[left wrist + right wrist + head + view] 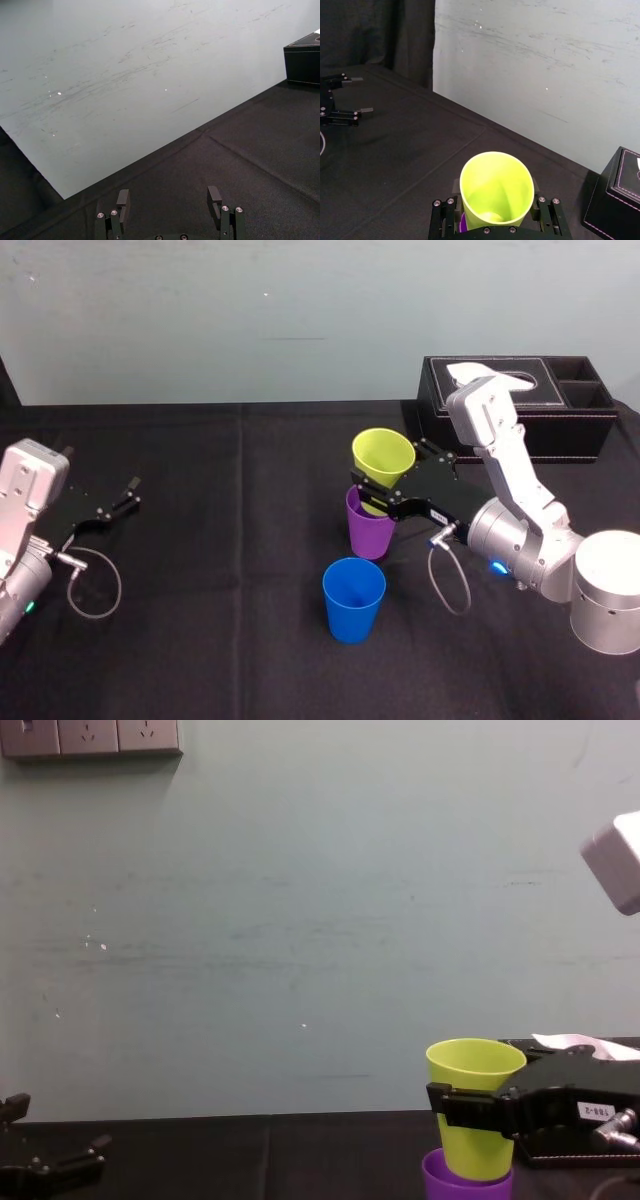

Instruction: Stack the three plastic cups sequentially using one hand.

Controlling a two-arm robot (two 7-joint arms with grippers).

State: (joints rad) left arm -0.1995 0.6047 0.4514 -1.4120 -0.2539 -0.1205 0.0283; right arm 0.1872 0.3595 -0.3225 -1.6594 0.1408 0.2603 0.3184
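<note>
My right gripper is shut on the yellow-green cup, its long black jaws pressing the cup's lower sides. The cup hangs directly over the purple cup, and in the chest view its base sits just inside the purple cup's rim. A sliver of the purple cup shows under the jaws in the right wrist view. The blue cup stands upright alone on the cloth, nearer to me than the purple one. Far left, my left gripper rests open and holds nothing.
A black tissue box stands at the back right, behind my right arm, and appears at the edge of both wrist views. Black cloth covers the table. A pale wall rises behind it.
</note>
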